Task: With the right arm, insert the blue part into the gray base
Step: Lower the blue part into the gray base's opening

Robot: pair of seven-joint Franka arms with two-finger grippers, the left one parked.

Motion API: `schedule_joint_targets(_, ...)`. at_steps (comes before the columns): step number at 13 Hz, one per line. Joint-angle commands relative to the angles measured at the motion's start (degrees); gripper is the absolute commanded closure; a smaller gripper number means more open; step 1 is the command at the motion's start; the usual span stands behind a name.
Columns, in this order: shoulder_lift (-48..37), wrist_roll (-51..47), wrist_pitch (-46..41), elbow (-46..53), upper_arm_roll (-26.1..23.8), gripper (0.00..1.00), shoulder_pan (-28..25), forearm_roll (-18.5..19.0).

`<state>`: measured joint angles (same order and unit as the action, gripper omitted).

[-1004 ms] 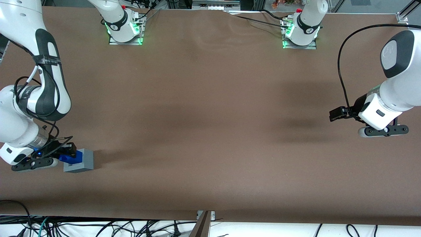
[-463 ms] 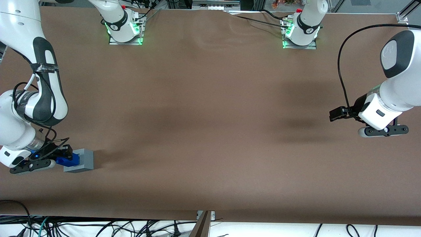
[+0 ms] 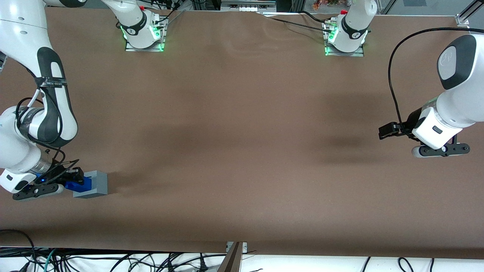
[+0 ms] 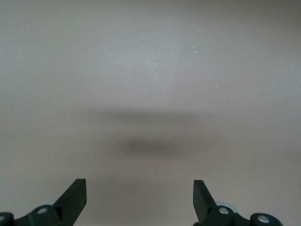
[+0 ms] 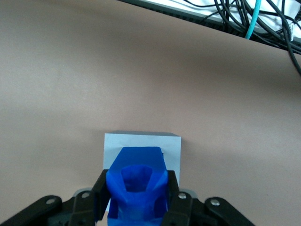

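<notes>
Bare brown tabletop (image 4: 150, 70) with a soft dark shadow (image 4: 146, 146) across it; two black fingertips (image 4: 75, 195), set well apart.

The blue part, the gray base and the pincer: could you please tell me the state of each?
Blue part: gripped, its lower end over the base's top.
Gray base: upright on the table, toward the working arm's end.
Pincer: shut on the blue part, over the base.

Band (image 3: 51, 82) on arm: lettering perhaps unreadable.

Brown table cover (image 3: 242, 143); tangled cables (image 3: 113, 260) along its front edge.
</notes>
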<state>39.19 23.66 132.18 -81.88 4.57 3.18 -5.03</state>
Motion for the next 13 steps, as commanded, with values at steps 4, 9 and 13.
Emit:
schedule_joint_targets(4, 2.0, 1.7, 0.5, 1.6, -0.7, 0.67, 1.0, -3.1)
schedule_joint_targets(9, 2.3, 2.0, 1.1, 1.4, -0.7, 0.66, 1.1, -5.2)
schedule_joint_targets(13, 2.4, 3.5, 0.3, 1.1, -0.6, 0.66, 1.1, -5.0)
